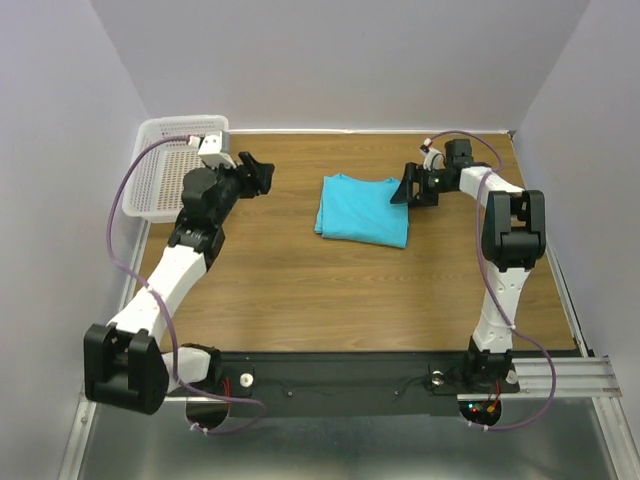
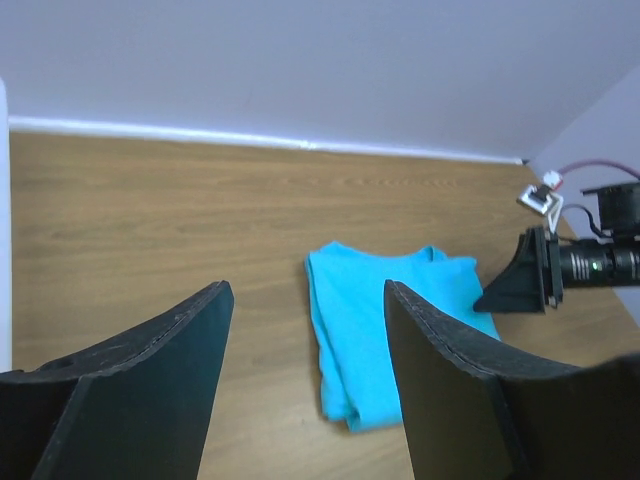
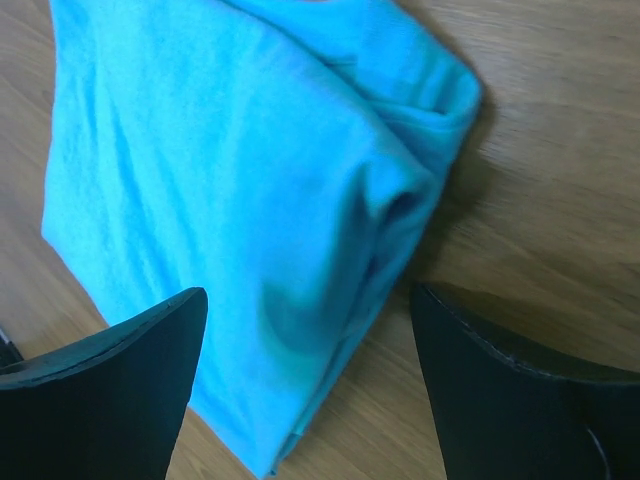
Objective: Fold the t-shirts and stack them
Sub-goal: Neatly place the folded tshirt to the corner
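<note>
One folded turquoise t-shirt (image 1: 364,209) lies flat on the wooden table (image 1: 300,290), a rough rectangle with its neck edge toward the back. My left gripper (image 1: 260,174) hovers open to its left, apart from it; in the left wrist view the t-shirt (image 2: 385,330) lies ahead between the fingers (image 2: 455,370), nothing held. My right gripper (image 1: 405,190) stands open at the shirt's right edge. In the right wrist view the t-shirt (image 3: 230,200) lies below the spread fingers (image 3: 120,390), its folded edge running between them.
A white mesh basket (image 1: 172,165) stands at the back left corner, just behind the left arm. Grey walls close in the table on three sides. The right arm's wrist and cable (image 2: 590,262) show in the left wrist view.
</note>
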